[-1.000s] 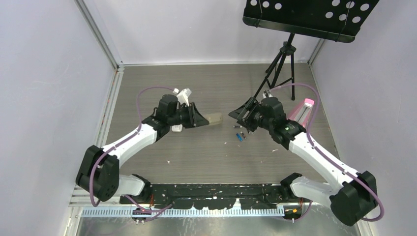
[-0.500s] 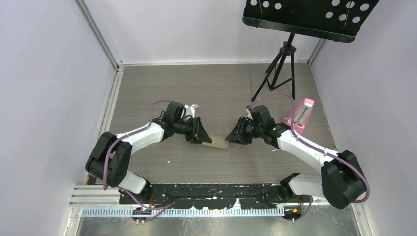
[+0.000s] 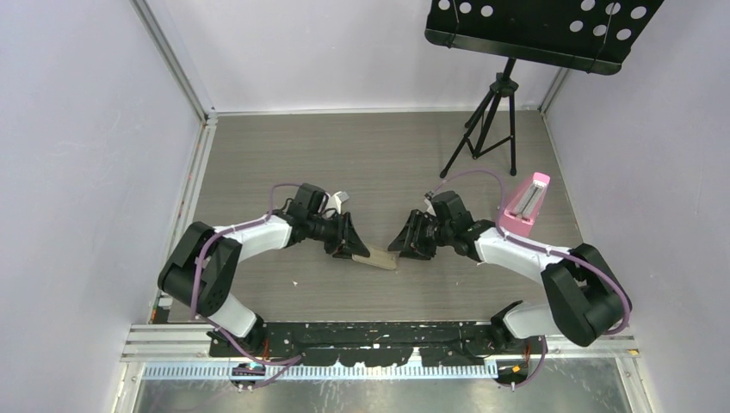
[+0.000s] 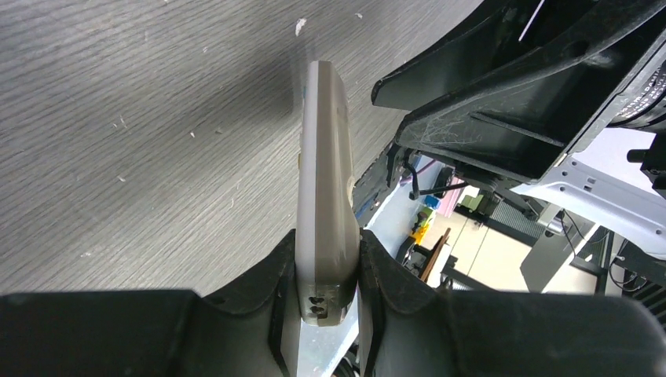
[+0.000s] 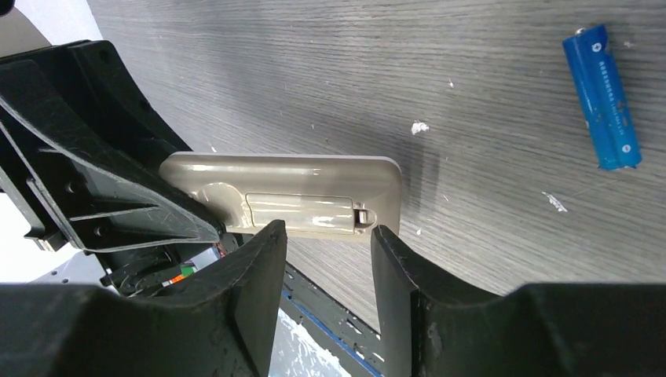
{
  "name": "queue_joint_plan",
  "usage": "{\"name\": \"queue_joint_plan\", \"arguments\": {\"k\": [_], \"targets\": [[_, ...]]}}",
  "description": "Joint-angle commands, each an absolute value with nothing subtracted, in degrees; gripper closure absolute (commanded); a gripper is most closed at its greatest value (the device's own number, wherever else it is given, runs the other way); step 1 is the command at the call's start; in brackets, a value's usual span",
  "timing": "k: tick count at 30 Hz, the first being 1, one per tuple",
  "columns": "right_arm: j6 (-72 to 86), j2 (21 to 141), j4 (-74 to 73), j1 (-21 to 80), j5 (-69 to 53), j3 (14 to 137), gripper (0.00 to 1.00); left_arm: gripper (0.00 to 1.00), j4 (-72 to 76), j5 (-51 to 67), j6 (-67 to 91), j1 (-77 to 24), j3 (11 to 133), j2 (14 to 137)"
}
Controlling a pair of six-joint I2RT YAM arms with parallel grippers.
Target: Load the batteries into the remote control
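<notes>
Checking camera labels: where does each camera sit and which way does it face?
Top external: above and behind the bases, facing down at the table; both arms, left gripper and right gripper at the remote control.
Left wrist: on the left arm, facing along its fingers clamped on the remote control.
Right wrist: on the right arm, facing past its open fingers at the remote control and a blue battery.
Shared: all show the remote control.
</notes>
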State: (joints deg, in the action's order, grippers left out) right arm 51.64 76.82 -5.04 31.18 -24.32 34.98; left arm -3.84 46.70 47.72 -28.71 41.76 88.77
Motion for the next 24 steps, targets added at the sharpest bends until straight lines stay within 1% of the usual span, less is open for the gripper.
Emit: {"name": "queue_joint_plan", "arguments": {"k": [1, 4, 6, 17, 21, 24], "targets": [[52.3, 78.8, 2.3, 31.7, -25.3, 34.6, 0.51, 1.0, -3.9, 47.8, 47.8, -28.7, 41.4, 89.6], [53.4, 81.0, 4.4, 32.0, -25.4, 34.5, 0.6, 1.0, -3.8, 47.3, 47.5, -28.7, 41.3, 90.3], [54.0, 82.2, 5.0, 32.2, -25.3, 34.4, 0.62, 1.0, -4.1, 46.7, 47.3, -28.7, 41.1, 90.5], [55.5, 85.2, 4.4, 34.0, -24.0, 33.8, 0.6, 1.0, -5.7, 44.3, 46.6, -28.7, 40.5, 90.1], [55.8, 85.1, 4.0, 34.4, -23.1, 33.5, 0.53, 1.0, -5.7, 44.1, 46.6, -28.7, 40.7, 90.3], [56.5, 84.9, 4.5, 34.7, -22.9, 33.2, 0.52, 1.0, -5.8, 43.9, 46.7, -28.7, 40.6, 90.3]]}}
